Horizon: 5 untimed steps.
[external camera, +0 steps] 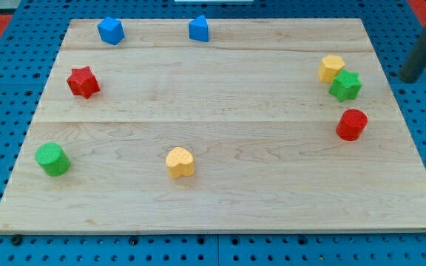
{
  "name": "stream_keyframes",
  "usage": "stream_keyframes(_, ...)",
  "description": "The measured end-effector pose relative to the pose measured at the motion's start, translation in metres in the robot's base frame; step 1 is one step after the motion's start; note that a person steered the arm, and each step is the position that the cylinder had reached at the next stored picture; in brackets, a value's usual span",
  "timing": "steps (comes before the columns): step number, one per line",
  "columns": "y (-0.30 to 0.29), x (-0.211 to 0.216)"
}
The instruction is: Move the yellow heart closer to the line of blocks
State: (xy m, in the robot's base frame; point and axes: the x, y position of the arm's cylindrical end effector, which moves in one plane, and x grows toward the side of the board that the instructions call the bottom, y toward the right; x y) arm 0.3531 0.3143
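The yellow heart [180,162] lies at the board's lower middle. At the view's right, three blocks stand in a rough line: a yellow hexagon [331,68], a green star [345,86] touching it, and a red cylinder [352,124] below them. My tip [408,76] is at the view's right edge, just off the board, to the right of the green star and far from the yellow heart.
A blue block [111,30] and a blue triangle block [199,29] sit near the top edge. A red star [83,81] is at the left, a green cylinder [52,159] at the lower left. The wooden board [220,214] rests on a blue pegboard.
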Motion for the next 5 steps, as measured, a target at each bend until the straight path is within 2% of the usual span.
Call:
stream_keyframes(1,-0.052,0.002)
stream_keyframes(3,-0.077,0.030)
stream_keyframes(4,-0.044,0.034)
stream_keyframes(5,0.031,0.044)
